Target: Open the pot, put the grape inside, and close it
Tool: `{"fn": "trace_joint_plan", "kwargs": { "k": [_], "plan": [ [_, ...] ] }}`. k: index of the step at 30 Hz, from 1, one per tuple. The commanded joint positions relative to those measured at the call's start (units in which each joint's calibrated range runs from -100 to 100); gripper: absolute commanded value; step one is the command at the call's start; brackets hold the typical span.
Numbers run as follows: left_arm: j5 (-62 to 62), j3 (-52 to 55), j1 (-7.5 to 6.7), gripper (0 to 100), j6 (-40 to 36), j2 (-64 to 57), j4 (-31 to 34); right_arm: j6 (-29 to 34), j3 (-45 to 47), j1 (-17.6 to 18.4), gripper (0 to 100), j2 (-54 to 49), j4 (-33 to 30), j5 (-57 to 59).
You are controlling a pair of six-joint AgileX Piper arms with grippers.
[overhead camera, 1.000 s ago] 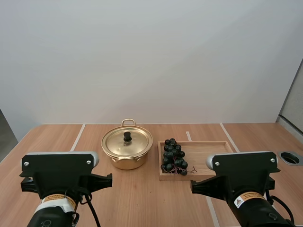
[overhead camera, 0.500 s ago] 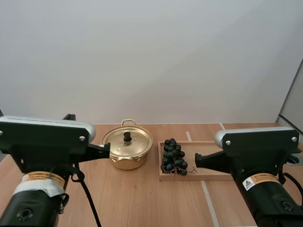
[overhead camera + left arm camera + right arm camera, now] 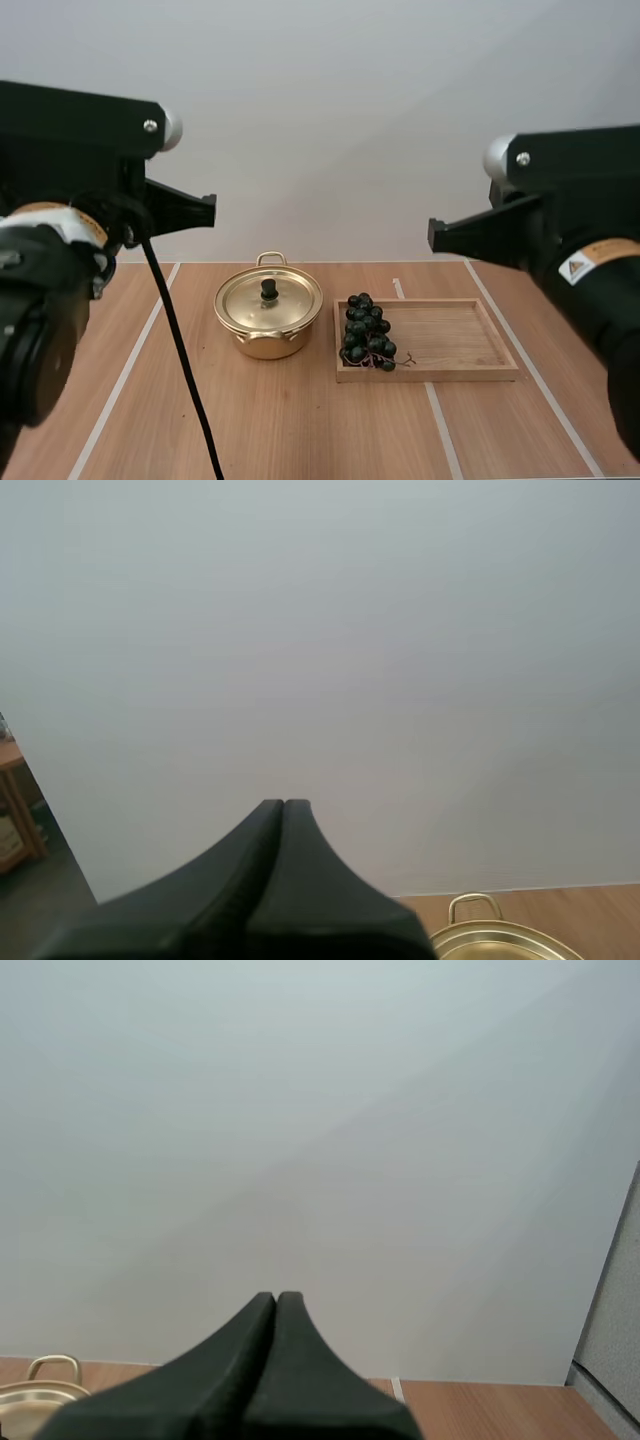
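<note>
A gold pot (image 3: 268, 320) stands on the table with its lid (image 3: 268, 297) on, black knob on top. To its right a bunch of dark grapes (image 3: 367, 332) lies on the left end of a wooden tray (image 3: 450, 340). My left gripper (image 3: 284, 807) is shut, its fingers together as one dark wedge, raised high with the pot's far handle (image 3: 474, 906) just past it. My right gripper (image 3: 276, 1300) is shut the same way, also held high, with the pot's handle (image 3: 52, 1367) off to its side. Both arms (image 3: 70, 200) rise at the sides of the high view.
The wooden table (image 3: 300, 430) has pale lines running front to back. A plain white wall stands behind it. A grey panel (image 3: 610, 1330) borders the table's right side.
Both arms have lifted from low near the table's front edge to high up. The pot, grapes and tray have not moved.
</note>
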Motion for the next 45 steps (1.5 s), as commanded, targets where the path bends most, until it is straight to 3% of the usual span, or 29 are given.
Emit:
{"fn": "trace_joint_plan", "kwargs": {
  "k": [1, 6, 13, 21, 27, 45],
  "plan": [
    [6.74, -4.18, 0.04, 0, 0.21, 4.43, 0.03, -0.11, -6.48, -0.14, 0, 6.7, -0.38, 7.12],
    [14.5, -9.52, 0.04, 0, 4.91, 10.24, -0.97, -0.11, -18.68, -0.14, 0, 18.0, -0.38, 20.88],
    [23.6, -14.97, 0.04, 0, 21.07, 17.41, -11.87, -0.11, -33.12, -0.14, 0, 32.83, -0.38, 38.0],
    [33.45, -19.0, 0.04, 0, 32.94, 26.11, -18.67, -5.0, -38.52, -0.14, 0, 44.79, 1.93, 49.02],
    [33.21, -19.1, 0.04, 0, 33.69, 30.76, -19.02, -13.97, -38.52, -0.14, 0, 49.36, 7.1, 55.32],
    [32.47, -19.1, 0.04, 0, 33.69, 31.01, -19.02, -13.97, -38.52, -0.14, 0, 49.97, 9.94, 55.32]
  ]
}}
